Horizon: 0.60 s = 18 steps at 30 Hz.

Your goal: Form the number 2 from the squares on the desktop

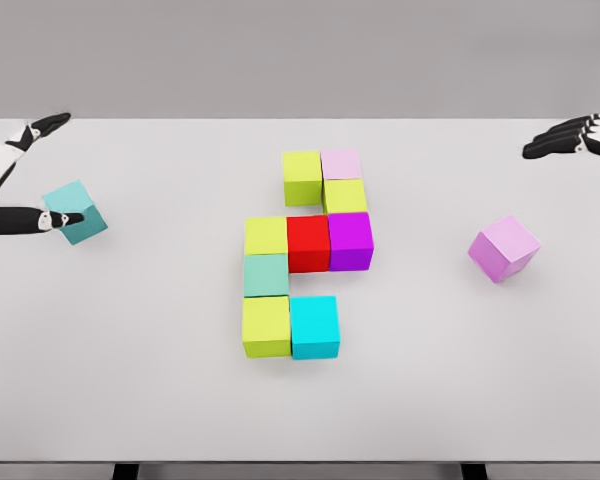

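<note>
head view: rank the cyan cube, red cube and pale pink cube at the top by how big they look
1. cyan cube, largest.
2. red cube.
3. pale pink cube, smallest.
The cyan cube sits nearest the camera and the pink one farthest, so true sizes may well match.

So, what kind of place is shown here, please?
Probably a simulated tabletop workspace, not a real room: a plain white table against a bare grey backdrop, flat-coloured cubes such as the red cube, and the robot's left hand beside a teal cube.
</note>
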Available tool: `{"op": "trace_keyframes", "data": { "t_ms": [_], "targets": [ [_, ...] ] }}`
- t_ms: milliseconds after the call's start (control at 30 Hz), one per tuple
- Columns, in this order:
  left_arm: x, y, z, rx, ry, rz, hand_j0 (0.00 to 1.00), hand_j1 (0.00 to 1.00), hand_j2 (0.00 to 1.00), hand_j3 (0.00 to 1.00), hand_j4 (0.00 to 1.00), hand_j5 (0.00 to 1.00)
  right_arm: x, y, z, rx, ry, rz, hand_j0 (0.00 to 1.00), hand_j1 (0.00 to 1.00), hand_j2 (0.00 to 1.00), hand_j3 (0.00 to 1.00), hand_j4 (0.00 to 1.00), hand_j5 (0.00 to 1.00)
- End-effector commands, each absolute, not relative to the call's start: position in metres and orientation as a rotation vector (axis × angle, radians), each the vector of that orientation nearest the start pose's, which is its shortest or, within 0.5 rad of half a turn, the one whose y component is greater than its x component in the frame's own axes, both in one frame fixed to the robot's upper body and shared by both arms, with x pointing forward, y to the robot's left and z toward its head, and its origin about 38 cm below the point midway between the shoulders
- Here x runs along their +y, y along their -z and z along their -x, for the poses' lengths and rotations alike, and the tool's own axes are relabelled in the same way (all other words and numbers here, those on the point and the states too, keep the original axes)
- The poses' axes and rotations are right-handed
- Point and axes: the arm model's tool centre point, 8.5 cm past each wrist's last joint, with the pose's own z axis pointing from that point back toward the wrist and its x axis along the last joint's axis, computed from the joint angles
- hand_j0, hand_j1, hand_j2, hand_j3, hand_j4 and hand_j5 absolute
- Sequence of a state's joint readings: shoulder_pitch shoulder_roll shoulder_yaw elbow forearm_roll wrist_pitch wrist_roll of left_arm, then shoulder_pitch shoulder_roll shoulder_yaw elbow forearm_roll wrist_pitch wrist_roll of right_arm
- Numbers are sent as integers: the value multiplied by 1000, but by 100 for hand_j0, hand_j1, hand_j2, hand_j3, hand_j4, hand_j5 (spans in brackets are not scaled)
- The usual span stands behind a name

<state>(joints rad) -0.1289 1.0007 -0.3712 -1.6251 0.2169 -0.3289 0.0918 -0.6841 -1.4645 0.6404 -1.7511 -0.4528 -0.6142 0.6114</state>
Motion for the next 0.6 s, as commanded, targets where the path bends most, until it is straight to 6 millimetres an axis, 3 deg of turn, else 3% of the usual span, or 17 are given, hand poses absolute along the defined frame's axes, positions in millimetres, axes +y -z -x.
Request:
{"op": "trace_keyframes", "data": {
  "t_ms": [0, 100, 233, 300, 400, 567],
  "targets": [
    [407, -189, -376, -1581, 859, -424, 100, 100, 100, 100, 100, 100, -390, -379, -335, -1525, -1884, 163, 100, 100, 100, 100, 100, 100],
    [418, -180, -377, -1485, 803, -449, 100, 100, 100, 100, 100, 100, -376, -371, -346, -1532, -1930, 204, 100, 100, 100, 100, 100, 100],
    [424, -179, -380, -1427, 785, -489, 100, 100, 100, 100, 100, 100, -373, -359, -360, -1458, -1881, 263, 100, 100, 100, 100, 100, 100],
    [429, -173, -380, -1322, 764, -533, 100, 100, 100, 100, 100, 100, -372, -356, -362, -1448, -1871, 261, 100, 100, 100, 100, 100, 100],
    [427, -172, -380, -1302, 770, -541, 100, 100, 100, 100, 100, 100, -374, -349, -365, -1396, -1874, 293, 100, 100, 100, 100, 100, 100],
    [427, -171, -382, -1303, 785, -567, 100, 100, 100, 100, 100, 100, -349, -325, -375, -1421, -1922, 267, 100, 100, 100, 100, 100, 100]
  ]
}}
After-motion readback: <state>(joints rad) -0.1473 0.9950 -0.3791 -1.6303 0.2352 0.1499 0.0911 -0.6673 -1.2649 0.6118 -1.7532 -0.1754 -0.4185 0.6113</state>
